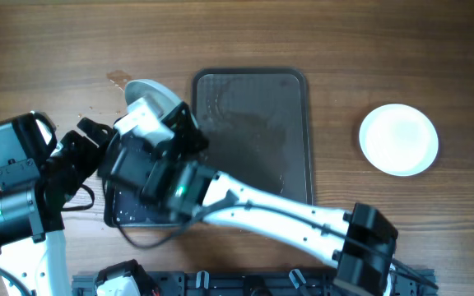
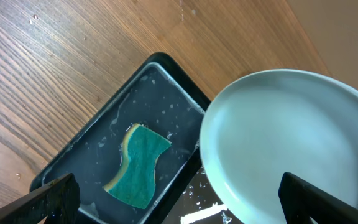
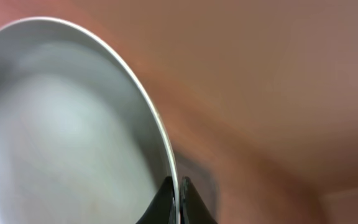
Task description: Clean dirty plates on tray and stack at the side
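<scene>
Wooden tabletop (image 1: 48, 41) carries the tray (image 1: 262, 123). Right jaws pinch a tilted plate's (image 2: 284, 143) rim; left jaws hang spread and empty, the sponge (image 2: 138, 165) ahead between them. Stacking is in hand, I judge: next, right jaws must set that plate down at the side.

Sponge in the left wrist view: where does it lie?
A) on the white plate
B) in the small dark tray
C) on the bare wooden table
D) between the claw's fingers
B: the green and yellow sponge lies flat on the wet floor of the small dark tray, clear of the plate.
</scene>
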Controlling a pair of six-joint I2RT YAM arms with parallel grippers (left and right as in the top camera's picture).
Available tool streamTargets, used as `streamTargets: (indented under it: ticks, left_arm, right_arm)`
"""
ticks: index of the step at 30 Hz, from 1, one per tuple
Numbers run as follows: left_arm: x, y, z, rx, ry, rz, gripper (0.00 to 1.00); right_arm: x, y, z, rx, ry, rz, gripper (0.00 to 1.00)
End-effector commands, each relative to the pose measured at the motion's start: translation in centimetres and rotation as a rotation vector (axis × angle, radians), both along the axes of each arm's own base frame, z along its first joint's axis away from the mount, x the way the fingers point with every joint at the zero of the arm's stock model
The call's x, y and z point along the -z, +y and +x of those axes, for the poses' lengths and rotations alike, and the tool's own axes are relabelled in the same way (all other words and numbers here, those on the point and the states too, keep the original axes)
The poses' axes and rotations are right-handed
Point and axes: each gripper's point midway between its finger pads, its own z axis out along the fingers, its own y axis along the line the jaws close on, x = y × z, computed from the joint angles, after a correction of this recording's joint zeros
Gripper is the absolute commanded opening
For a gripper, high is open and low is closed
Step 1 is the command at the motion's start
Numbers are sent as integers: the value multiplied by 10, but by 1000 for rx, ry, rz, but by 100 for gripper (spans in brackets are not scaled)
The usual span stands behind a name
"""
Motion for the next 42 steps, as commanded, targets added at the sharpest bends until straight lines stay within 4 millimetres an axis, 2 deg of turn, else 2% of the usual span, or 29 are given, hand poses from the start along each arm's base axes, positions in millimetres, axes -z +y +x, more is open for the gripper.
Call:
streamTargets:
  ticks: [1,3,4,5,7,8,11,12,13,14,15,16,18,21,22,26,30,31,32,33,34,35,37,39,40,42]
  left_arm:
    - [-6,1,1,3,-18,2,100]
    - [-6,1,1,3,-18,2,100]
    - [-6,1,1,3,-18,2,100]
    - [-6,1,1,3,-18,2,100]
    - [-6,1,1,3,-18,2,100]
    - [-6,1,1,3,-18,2,100]
    - [-6,1,1,3,-18,2,100]
    - [-6,1,1,3,-18,2,100]
    - [-6,1,1,3,-18,2,100]
    - [-6,1,1,3,-18,2,100]
    - [-6,1,1,3,-18,2,100]
    - [-6,1,1,3,-18,2,100]
    - [-6,1,1,3,-18,2,100]
    - [-6,1,1,3,-18,2,100]
    - [-6,1,1,3,-18,2,100]
    - [-6,1,1,3,-18,2,100]
    - [-6,1,1,3,-18,2,100]
    - [-6,1,1,3,-18,2,100]
    - [-6,1,1,3,-18,2,100]
    - [-6,1,1,3,-18,2,100]
    - [-6,1,1,3,-18,2,100]
    - [-6,1,1,3,-18,2,100]
    - [-6,1,1,3,-18,2,100]
    - [-6,1,1,3,-18,2,100]
    - [-6,1,1,3,-18,2,100]
    - [-6,1,1,3,-18,2,100]
  right_arm:
    - [39,-14,33,7,398,396,4]
    - [56,-19,38,-50,658,561,4]
    - [51,-20,39,-146,832,702,4]
    - [45,-24,41,-190,903,779,4]
    - [20,-52,56,-247,989,956,4]
    - [4,-78,69,-248,994,1047,4]
    - [-25,-156,98,-114,924,1210,4]
    - [-32,-201,106,-17,871,1255,4]
    - [-33,-234,108,62,838,1278,4]
    - [-29,-275,108,191,803,1290,4]
    - [-21,-307,105,295,779,1283,4]
    - [-8,-351,97,423,760,1255,4]
    - [13,-399,81,566,761,1230,4]
    - [59,-459,44,792,802,1223,4]
    - [83,-478,25,893,825,1238,4]
    - [154,-523,-22,1149,818,1294,4]
    - [189,-552,-56,1368,770,1177,4]
    - [192,-555,-61,1385,772,1143,4]
    - [191,-552,-57,1334,787,1134,7]
    - [189,-546,-51,1261,805,1136,34]
    - [187,-539,-48,1229,822,1141,44]
    - [184,-534,-47,1225,831,1143,49]
    - [169,-524,-43,1194,811,1129,52]
    - [137,-503,-32,1076,752,1132,53]
    - [115,-483,-24,945,728,1148,53]
    - [60,-424,-12,592,680,1170,53]
